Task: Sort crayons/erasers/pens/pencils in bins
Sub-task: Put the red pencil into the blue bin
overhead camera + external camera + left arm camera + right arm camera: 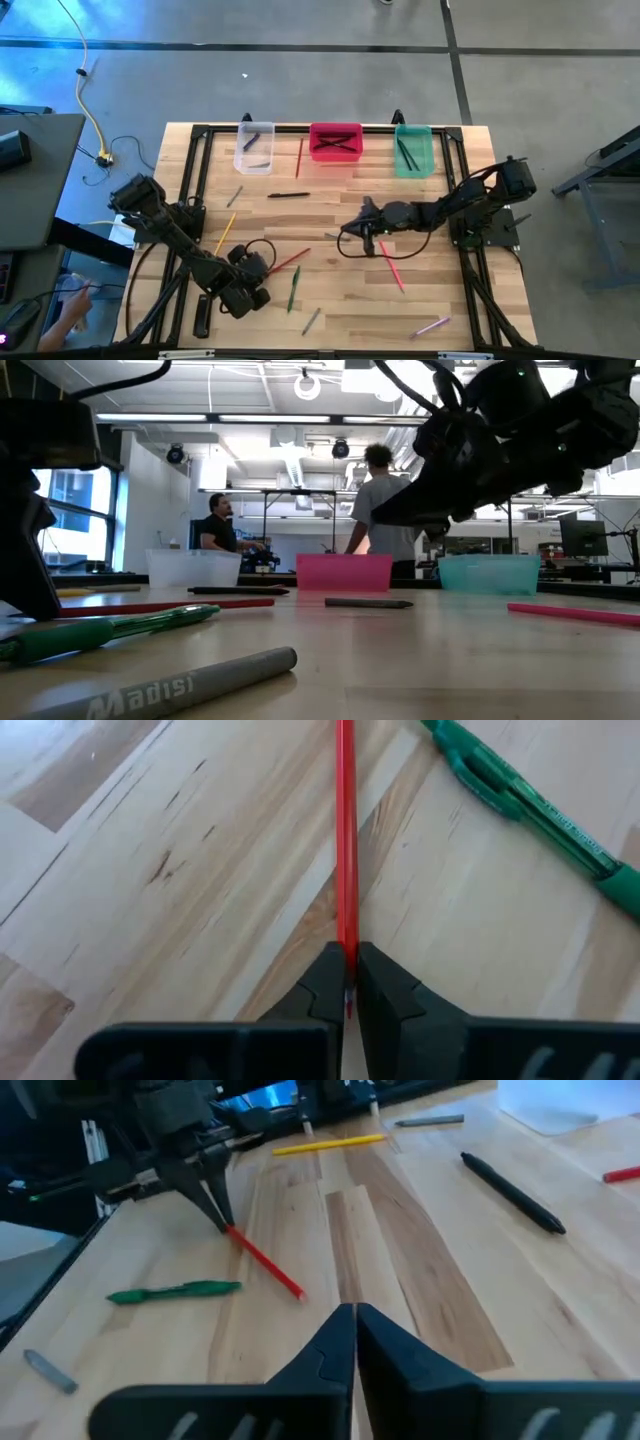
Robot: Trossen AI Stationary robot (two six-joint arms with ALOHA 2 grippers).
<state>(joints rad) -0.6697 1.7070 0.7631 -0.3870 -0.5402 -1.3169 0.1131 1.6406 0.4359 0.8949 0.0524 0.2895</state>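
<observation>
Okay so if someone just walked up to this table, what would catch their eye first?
Probably the left tool, near the table's front left, shut on the end of a red pencil lying on the wood beside a green pen. Then the three bins along the far edge: clear, pink-red and green.

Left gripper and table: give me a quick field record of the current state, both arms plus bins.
left gripper: shut on red pencil, near table front-left
right gripper: shut, holding nothing, mid-table
green pen: lying beside the red pencil
clear bin: back row, left
pink-red bin: back row, middle
green bin: back row, right
loose items: several sticks lie scattered on the table
</observation>
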